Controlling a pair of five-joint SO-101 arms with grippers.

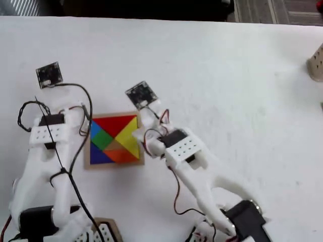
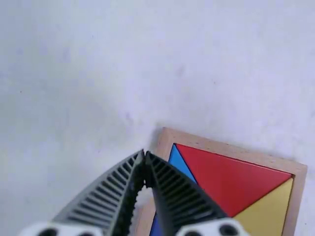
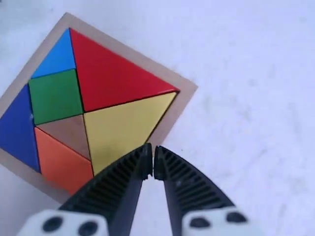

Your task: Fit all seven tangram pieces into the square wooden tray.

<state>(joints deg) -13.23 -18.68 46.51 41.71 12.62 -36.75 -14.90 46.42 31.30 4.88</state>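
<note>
Wooden tray is on the white table between my arms, all seven tangram pieces flat inside, my left pincer pinched together just beside its corner and my right pincer likewise together over the yellow triangle's edge.

The left arm and right arm, flanking the tray, are white plastic with black servo blocks and thin black and red cables. A small black camera board tops each wrist. Ribbed dark grey fingers sit on white bases with dark screws.
</note>
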